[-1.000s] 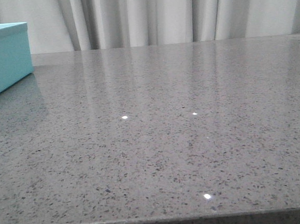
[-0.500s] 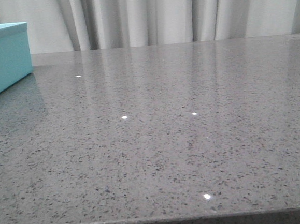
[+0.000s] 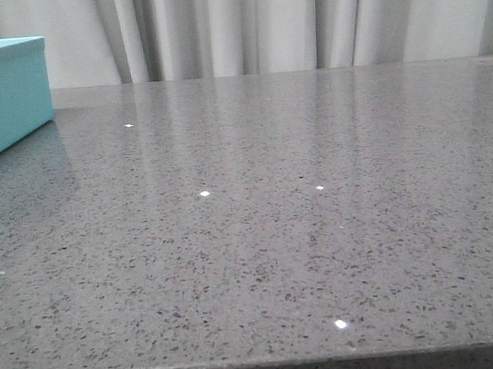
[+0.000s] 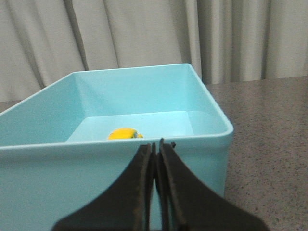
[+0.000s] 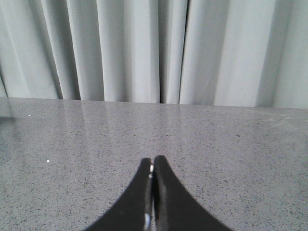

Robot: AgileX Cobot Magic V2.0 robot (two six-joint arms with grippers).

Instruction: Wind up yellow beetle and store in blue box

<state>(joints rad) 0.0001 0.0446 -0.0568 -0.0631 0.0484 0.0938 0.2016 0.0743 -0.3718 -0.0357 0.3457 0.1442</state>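
with the yellow beetle already lying inside the blue box and both the left gripper and right gripper pinched closed, holding nothing, the main risk looks like the left arm nudging the box wall.

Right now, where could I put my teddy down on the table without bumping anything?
Nearly anywhere. The grey table lies bare from the blue box at its far left across to the right side, and from the front edge back to the curtain. Only that left corner is taken. Inside the box, the yellow beetle sits on the floor, with bare floor around it.
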